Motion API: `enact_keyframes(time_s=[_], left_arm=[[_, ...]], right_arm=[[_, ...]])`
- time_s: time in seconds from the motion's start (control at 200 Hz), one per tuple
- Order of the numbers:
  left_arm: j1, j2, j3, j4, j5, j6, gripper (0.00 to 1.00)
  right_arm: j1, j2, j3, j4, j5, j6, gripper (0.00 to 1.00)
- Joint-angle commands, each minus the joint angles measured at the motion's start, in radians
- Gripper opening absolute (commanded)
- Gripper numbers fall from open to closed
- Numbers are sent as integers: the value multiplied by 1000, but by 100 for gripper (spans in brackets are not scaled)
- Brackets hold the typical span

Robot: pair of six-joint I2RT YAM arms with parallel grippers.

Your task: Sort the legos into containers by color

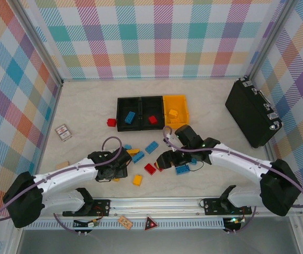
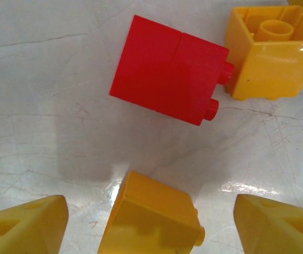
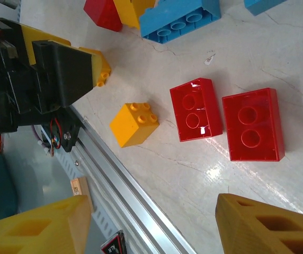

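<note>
Picking yellows | my left gripper [image 2: 150, 226] spread, straddling yellow brick [image 2: 149, 209], frame bottom-centre | right gripper [image 3: 159, 219] spread, empty, below red brick [image 3: 195, 109] | next, I reckon: pinch, carry to yellow bin [image 1: 176, 97], upper centre

White arms [image 1: 61, 176], black joints [image 1: 21, 203], purple cables [image 1: 111, 137], yellow fingers [image 2: 24, 227]

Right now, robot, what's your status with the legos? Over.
Left gripper open around yellow lego. Right gripper open, empty. Containers hold few legos; rest loose on table. Red lego close by, not touching.
</note>
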Motion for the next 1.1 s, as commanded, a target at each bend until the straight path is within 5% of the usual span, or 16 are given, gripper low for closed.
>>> enact_keyframes(time_s=[0.0,0.255,0.48,0.885,1.095], left_arm=[[-12,35,-20,53,11,30,77],[-12,113,-33,105,35,40,57],[-12,108,15,83,42,54,28],[-15,152,293,73,80,138,24],[-22,310,482,123,100,181,23]], right_arm=[[9,29,18,37,-28,8,63],[12,36,18,24,-18,8,63],[9,21,12,16,23,20,62],[-147,-99,47,-160,367,57,62],[-277,-127,53,-187,391,66,62]])
